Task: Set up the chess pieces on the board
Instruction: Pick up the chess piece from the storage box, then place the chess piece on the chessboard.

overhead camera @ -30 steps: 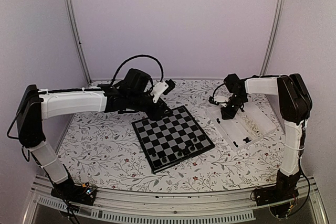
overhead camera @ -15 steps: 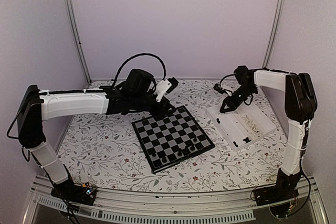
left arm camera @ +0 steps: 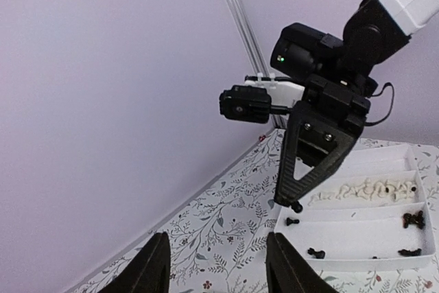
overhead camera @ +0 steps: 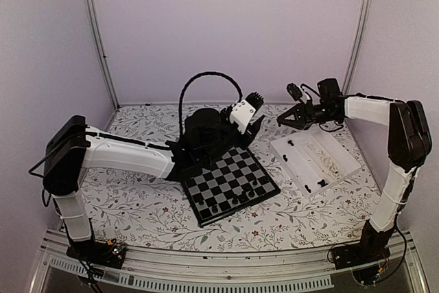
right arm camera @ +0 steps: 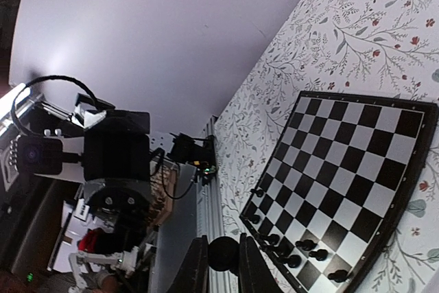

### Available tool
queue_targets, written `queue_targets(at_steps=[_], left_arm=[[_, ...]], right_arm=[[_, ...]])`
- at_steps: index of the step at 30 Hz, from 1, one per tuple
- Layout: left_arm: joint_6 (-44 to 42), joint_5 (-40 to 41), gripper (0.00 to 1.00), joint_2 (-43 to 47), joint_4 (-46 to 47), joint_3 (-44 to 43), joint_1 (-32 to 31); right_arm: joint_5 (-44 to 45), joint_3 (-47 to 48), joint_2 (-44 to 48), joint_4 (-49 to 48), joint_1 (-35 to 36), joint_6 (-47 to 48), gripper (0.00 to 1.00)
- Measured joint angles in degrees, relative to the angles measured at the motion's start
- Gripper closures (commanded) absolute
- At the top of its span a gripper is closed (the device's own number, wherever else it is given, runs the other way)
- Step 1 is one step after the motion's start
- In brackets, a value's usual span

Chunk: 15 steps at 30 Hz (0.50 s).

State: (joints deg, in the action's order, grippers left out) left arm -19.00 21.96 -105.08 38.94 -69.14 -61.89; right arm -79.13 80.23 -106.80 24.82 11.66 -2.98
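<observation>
The board (overhead camera: 226, 178) lies at the table's middle, with several black chess pieces (overhead camera: 236, 201) along its near and right edges. My right gripper (overhead camera: 282, 120) hangs above the tray's far-left corner, shut on one black chess piece (right arm camera: 223, 255). That same piece shows at its fingertips in the left wrist view (left arm camera: 297, 206). My left gripper (overhead camera: 254, 130) is raised over the board's far corner. It stands open (left arm camera: 218, 265) with nothing between its fingers, facing the right gripper. In the right wrist view the board (right arm camera: 357, 162) carries black pieces (right arm camera: 302, 245) on its near rows.
A white tray (overhead camera: 330, 157) sits right of the board. It holds cream pieces (left arm camera: 363, 190) in one lane and loose black pieces (left arm camera: 411, 219) in another. The left arm (overhead camera: 130, 156) stretches across the table's left side, with its cable looped above it.
My right gripper rose from the tray and swung back with the black piece in it. The left arm swept right and lifted its gripper over the board's far corner.
</observation>
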Motion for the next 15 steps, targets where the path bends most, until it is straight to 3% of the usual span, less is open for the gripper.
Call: queue_targets(at_steps=[7, 15], left_arm=[[-3.5, 3.2, 0.52, -10.8, 5.6, -7.3, -1.3], [-3.5, 2.7, 0.57, -12.8, 8.8, -9.3, -3.0]], right_arm=[[-4.9, -8.9, 3.5, -21.0, 0.2, -22.1, 0.91], [-6.3, -8.9, 7.0, -29.2, 0.3, -29.1, 0.91]])
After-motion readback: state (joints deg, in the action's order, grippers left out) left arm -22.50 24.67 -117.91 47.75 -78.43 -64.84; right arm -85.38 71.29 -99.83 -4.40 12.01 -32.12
